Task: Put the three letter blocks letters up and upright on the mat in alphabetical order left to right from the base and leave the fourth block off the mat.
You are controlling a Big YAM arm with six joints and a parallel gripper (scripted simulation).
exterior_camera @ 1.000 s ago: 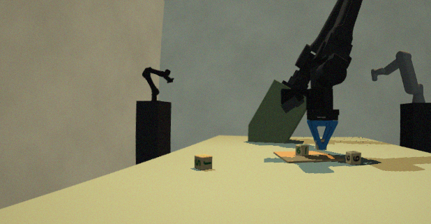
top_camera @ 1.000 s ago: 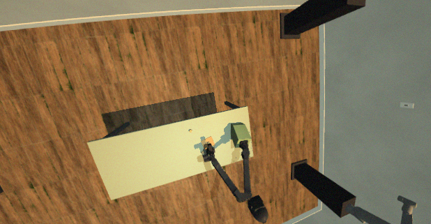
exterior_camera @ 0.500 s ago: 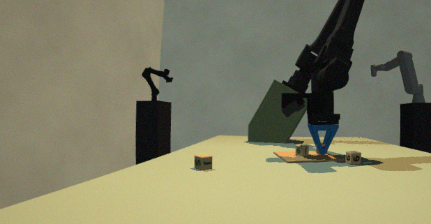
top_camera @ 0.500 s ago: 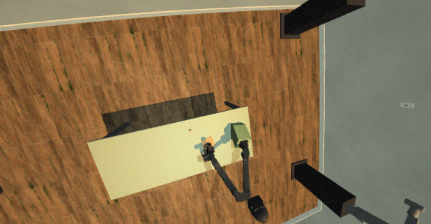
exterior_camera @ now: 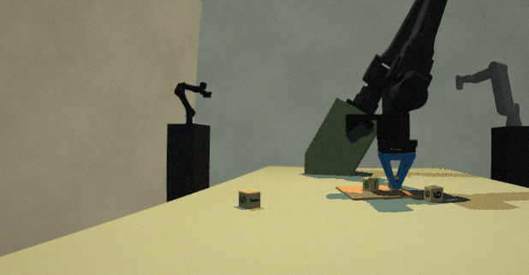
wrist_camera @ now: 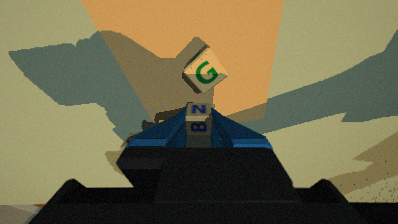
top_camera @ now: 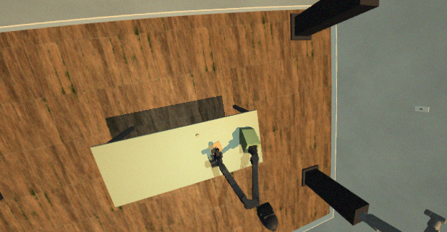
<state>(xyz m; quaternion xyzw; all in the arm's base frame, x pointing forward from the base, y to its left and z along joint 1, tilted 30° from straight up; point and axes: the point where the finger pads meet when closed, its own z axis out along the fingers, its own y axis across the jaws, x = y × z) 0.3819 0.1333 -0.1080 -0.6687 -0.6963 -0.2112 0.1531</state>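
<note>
We have our blue, triangular-fingered gripper closed around a pale cube-shaped block marked Z and B, low by the flat orange mat. The pale cube-shaped block with a green G on top sits on the mat, turned askew. Two more pale cube-shaped blocks rest on the yellow table, off the mat.

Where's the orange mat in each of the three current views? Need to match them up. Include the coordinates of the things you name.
Orange mat (top_camera: 218,144) (exterior_camera: 352,192) (wrist_camera: 245,40):
Top: right of the table's middle, partly hidden by the arm.
Exterior: right of picture centre, lower half, seen at a shallow angle.
Wrist: upper middle, cut off by the top edge.
Shared landmark: the hand (top_camera: 216,152) (exterior_camera: 396,186) (wrist_camera: 198,112).
</note>
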